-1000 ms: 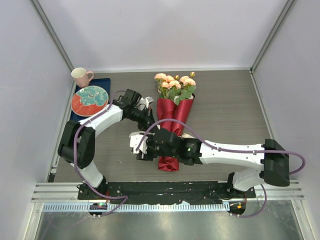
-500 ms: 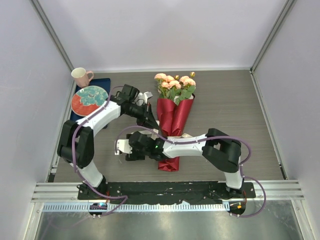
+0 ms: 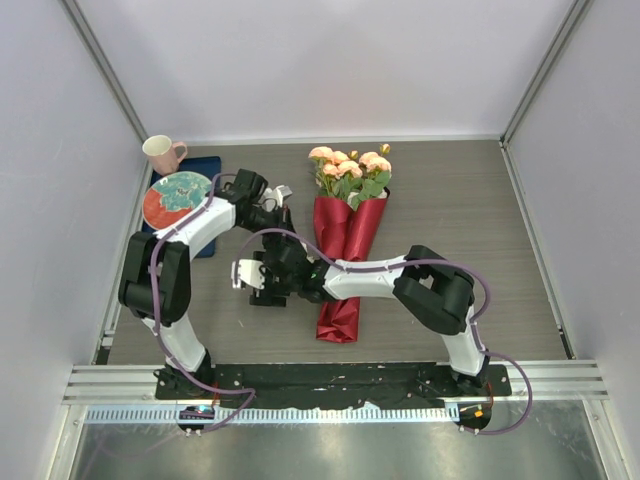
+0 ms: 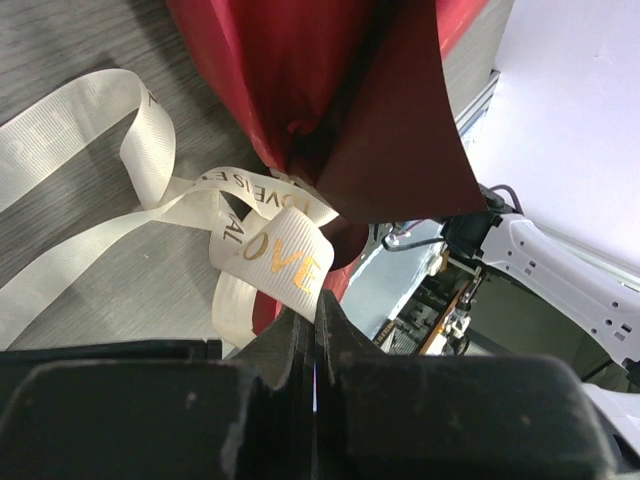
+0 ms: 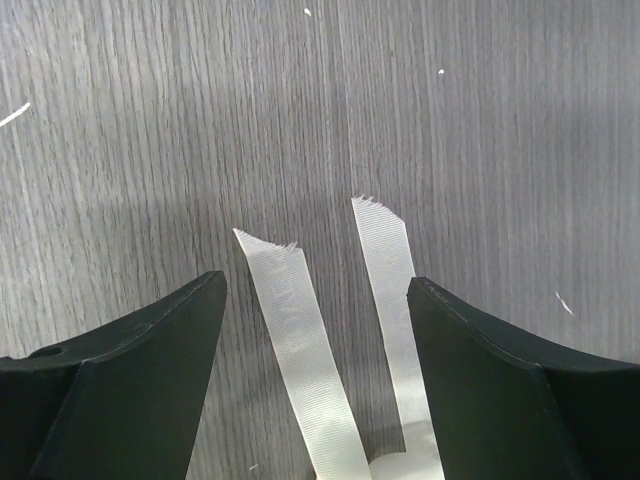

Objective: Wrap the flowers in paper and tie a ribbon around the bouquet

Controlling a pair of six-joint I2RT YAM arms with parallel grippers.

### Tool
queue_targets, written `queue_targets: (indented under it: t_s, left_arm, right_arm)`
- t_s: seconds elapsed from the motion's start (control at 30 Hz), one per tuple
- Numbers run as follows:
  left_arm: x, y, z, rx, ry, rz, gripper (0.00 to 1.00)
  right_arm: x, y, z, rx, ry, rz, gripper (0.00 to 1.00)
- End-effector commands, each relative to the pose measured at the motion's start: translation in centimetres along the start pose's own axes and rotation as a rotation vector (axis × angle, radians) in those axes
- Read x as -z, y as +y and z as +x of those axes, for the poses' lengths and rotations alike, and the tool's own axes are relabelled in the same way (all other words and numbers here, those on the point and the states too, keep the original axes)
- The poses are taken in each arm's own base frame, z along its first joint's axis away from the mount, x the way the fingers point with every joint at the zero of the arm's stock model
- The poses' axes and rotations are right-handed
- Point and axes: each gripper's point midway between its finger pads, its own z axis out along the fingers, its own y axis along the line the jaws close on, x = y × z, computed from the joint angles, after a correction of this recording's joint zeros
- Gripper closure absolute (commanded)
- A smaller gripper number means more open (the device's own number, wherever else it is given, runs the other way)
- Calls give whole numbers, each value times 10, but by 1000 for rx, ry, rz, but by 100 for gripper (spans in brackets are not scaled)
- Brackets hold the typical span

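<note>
- From above: the bouquet (image 3: 345,235) lies mid-worktop (image 3: 450,200), flowers (image 3: 350,168) farthest.
- Left wrist: the left pincer (image 4: 315,312) is clamped on the ribbon (image 4: 285,255) beside the paper (image 4: 300,80).
- Right wrist: the right pincer (image 5: 318,285) gapes wide, empty, 2 ribbon ends between its fingers (image 5: 150,380).

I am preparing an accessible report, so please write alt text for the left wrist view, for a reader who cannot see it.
The left gripper, its jaws shut, pinches a cream ribbon printed with gold letters. Just beyond it lies the gathered part of a deep-red paper wrap, and loose loops of the ribbon spread over the grey wooden table.
</note>
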Motion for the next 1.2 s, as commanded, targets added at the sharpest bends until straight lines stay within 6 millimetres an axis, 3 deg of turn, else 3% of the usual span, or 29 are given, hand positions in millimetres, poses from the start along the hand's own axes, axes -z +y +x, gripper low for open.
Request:
queue_targets:
  t_s: [0.0,0.2,0.4,0.5,0.63,0.73,1.0,1.17]
  left_arm:
    - [1,-5,-14,-14,-25,8,100]
    - [-5,3,-19,14,-18,-1,100]
    - [-10,9,-19,34,-12,-7,100]
    - [-12,13,-19,38,-9,-11,100]
    - [-12,17,-15,38,-1,-18,100]
    - [-12,21,-15,45,-2,-17,100]
    - [-8,22,-12,41,-2,-9,100]
    - [-5,19,-7,28,-1,6,100]
  right_arm:
    - [-4,-8,-18,-44,-110,-15,20]
    - [-11,-4,0,-91,-74,-64,20]
    - [-21,16,25,-163,-17,-167,26]
    - [-23,22,30,-177,-9,-188,37]
    - [-23,34,43,-186,34,-217,65]
    - [-17,41,42,-176,29,-210,75]
    - [3,56,-6,-158,-92,-192,100]
    - [40,52,-46,-194,-218,-177,100]
